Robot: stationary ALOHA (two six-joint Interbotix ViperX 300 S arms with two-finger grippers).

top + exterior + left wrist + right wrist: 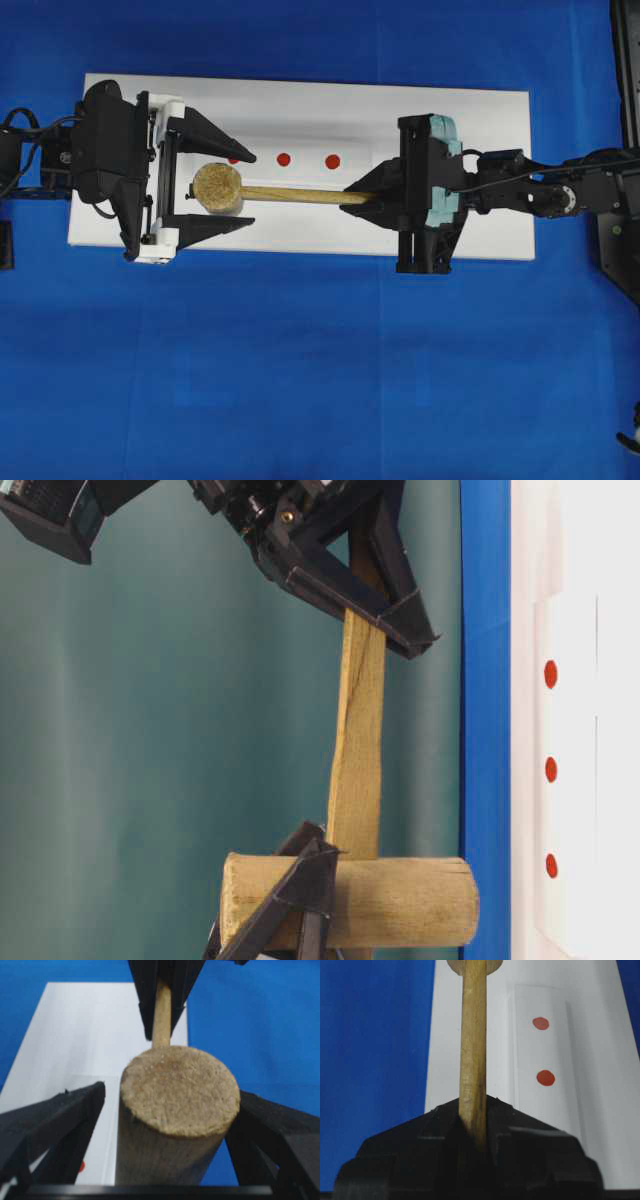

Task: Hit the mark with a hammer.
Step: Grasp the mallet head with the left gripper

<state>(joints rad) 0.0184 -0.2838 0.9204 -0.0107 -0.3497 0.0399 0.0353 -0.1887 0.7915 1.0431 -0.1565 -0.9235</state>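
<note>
Bench (300, 400) covered in blue cloth across the whole work area. White board (480, 130) lies flat on it, long side running left to right in the overhead view, between my two arms.

Hammer (217, 187) sits over the board: thick round head toward my left arm, long squared handle running straight toward my right arm. Table-level view shows the head raised off the board, a gap of blue between the head's end face and the white surface, so the hammer is carried in the air, not resting.

My right claw (372, 199) is clamped on the far end of the handle; in the right wrist view both fingers press against the wood from either side, handle centred between them. This claw alone holds the hammer.

My left claw (210, 178) stands wide apart with the head between its fingers. In the left wrist view one finger lies to each side of the head; the right-hand finger looks close to the wood, the left-hand one shows a clear gap. Contact on the close side: cannot tell.

Three red marks (284, 159) in a row on a slightly raised white strip of the board, just beside the handle. The mark nearest the head is half hidden under my left claw's upper finger
</note>
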